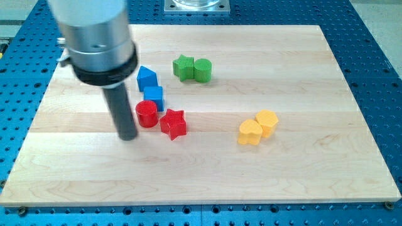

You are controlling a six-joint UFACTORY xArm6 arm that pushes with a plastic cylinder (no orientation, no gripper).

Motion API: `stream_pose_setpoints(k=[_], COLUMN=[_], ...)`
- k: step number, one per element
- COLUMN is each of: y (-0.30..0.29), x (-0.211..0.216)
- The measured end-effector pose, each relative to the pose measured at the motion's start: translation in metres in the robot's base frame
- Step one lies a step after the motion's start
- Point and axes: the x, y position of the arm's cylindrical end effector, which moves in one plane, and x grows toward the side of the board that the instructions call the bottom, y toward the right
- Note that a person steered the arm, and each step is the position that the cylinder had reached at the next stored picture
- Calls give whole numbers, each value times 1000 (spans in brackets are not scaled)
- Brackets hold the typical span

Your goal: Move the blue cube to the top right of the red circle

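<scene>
The blue cube (154,97) sits on the wooden board just above and slightly right of the red circle (146,114), touching or nearly touching it. My tip (128,136) rests on the board to the left of and a little below the red circle, a small gap away. The rod rises from there to the arm's grey body at the view's top left. A red star (173,123) lies right beside the red circle on its right.
A second blue block (146,78), triangular, sits just above the blue cube. A green star (183,67) and a green cylinder (203,70) stand together at the top centre. Two yellow blocks (250,133) (267,122) lie together at the right. The board's edge (201,202) runs along the bottom.
</scene>
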Motion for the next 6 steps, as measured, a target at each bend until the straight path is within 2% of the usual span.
stream_pose_setpoints(k=[1,3,5,6], y=[-52,8,46,47], x=[-28,-73,-78,-78])
